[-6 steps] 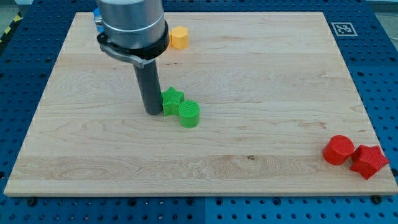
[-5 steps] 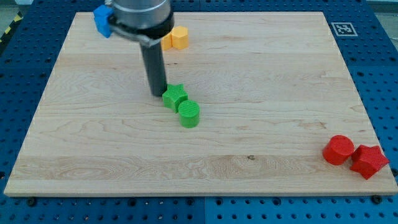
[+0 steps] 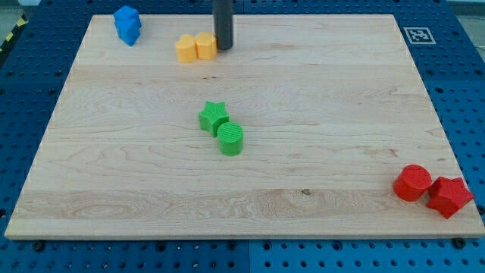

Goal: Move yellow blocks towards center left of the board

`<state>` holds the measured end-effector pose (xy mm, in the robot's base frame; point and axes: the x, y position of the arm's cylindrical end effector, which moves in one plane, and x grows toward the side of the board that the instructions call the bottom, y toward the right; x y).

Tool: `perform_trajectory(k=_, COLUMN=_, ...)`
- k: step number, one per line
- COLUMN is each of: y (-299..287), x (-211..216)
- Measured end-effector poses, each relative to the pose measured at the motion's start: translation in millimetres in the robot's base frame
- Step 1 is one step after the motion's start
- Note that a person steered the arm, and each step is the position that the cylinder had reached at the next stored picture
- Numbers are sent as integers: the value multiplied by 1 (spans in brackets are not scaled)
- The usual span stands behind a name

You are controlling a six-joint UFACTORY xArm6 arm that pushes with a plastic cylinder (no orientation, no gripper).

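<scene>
Two yellow blocks sit side by side near the view's top, left of middle: the left one [image 3: 186, 48] and the right one [image 3: 205, 45], touching each other. Their shapes are hard to make out. My tip [image 3: 223, 48] is at the right side of the right yellow block, touching it or nearly so. The rod rises straight up out of the view's top.
A green star [image 3: 213, 117] and a green cylinder [image 3: 231, 139] touch near the board's middle. A blue block [image 3: 127, 24] sits at the top left corner. A red cylinder [image 3: 412, 183] and a red star-like block [image 3: 449, 196] lie at the bottom right edge.
My tip has moved from beside the green star up to the view's top, right of the yellow blocks. The yellow pair now sits slightly further left. The arm body has left the view.
</scene>
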<state>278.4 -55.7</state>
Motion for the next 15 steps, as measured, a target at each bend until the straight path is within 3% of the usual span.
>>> perform_trajectory(k=4, y=-112, x=31)
perform_trajectory(k=8, y=-139, x=7)
perform_trajectory(k=10, y=-143, x=93)
perform_trajectory(k=11, y=-143, x=93)
perform_trajectory(k=13, y=-149, x=18)
perform_trajectory(k=15, y=-192, x=33)
